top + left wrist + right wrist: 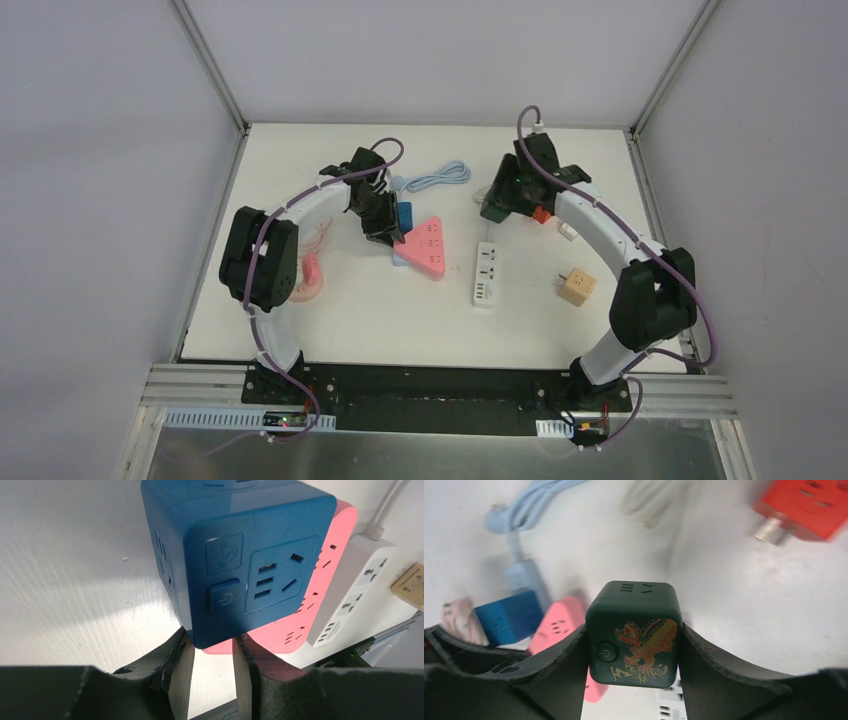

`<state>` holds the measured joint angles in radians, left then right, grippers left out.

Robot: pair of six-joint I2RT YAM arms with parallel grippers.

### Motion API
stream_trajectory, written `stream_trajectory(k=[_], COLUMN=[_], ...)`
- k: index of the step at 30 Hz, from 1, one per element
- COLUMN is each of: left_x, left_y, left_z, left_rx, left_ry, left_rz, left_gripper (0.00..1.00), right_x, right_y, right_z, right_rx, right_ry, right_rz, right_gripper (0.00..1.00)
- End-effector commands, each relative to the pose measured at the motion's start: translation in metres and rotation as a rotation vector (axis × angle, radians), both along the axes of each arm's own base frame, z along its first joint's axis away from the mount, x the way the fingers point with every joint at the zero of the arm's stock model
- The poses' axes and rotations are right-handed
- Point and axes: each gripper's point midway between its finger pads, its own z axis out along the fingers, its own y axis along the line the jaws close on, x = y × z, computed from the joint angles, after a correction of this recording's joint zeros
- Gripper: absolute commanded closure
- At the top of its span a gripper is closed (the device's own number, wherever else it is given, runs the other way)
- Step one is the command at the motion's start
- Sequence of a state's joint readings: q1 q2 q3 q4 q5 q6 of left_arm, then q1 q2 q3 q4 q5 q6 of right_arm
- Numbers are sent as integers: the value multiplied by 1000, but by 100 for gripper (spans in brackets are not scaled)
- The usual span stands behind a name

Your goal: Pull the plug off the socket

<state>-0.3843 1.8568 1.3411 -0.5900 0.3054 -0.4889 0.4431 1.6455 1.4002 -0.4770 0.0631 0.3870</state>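
Note:
My left gripper (212,647) has its fingertips on either side of the lower corner of a blue cube socket (240,565). That cube lies tilted against a pink triangular socket (310,605). In the top view this gripper (385,228) is at the blue cube (404,216). A light blue plug (524,575) with its cable (432,178) lies loose beyond the blue cube. My right gripper (634,650) is shut on a dark green cube socket (634,632) with a dragon print and holds it above the table (497,205).
A white power strip (485,274) lies mid-table, with a tan cube adapter (577,286) to its right. A red-orange cube socket (809,507) sits under the right arm. A pink object (311,275) stands beside the left arm. A white cable (484,192) lies by the green cube.

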Motion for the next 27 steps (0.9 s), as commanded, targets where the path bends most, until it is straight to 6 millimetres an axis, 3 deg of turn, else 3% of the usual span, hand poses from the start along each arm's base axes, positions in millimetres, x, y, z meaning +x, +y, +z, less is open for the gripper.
stream_trajectory(k=[1, 5, 8, 11, 16, 19, 23, 27], left_x=[-17, -11, -10, -11, -9, -6, -2, 1], left_y=[21, 15, 16, 17, 20, 19, 16, 15], left_z=[-37, -26, -23, -22, -22, -21, -18, -16], left_rx=[157, 125, 123, 122, 132, 128, 115, 108], left_ry=[78, 42, 25, 17, -5, -22, -42, -57], left_rz=[-37, -34, -31, -28, -16, -14, -18, -21], left_gripper=[64, 55, 49, 47, 43, 41, 38, 35], right_x=[-18, -42, -58, -70, -78, -80, -78, -65], right_y=[-56, -85, -93, -92, -87, -86, -87, -93], right_z=[2, -28, -48, -62, -76, -79, -73, -60], right_rx=[25, 28, 35, 56, 75, 71, 68, 38], right_ry=[31, 116, 177, 218, 260, 283, 263, 209], right_rz=[-196, -280, -308, -309, -293, -292, -287, -298], right_gripper=[100, 100, 100, 94, 73, 52, 32, 22])
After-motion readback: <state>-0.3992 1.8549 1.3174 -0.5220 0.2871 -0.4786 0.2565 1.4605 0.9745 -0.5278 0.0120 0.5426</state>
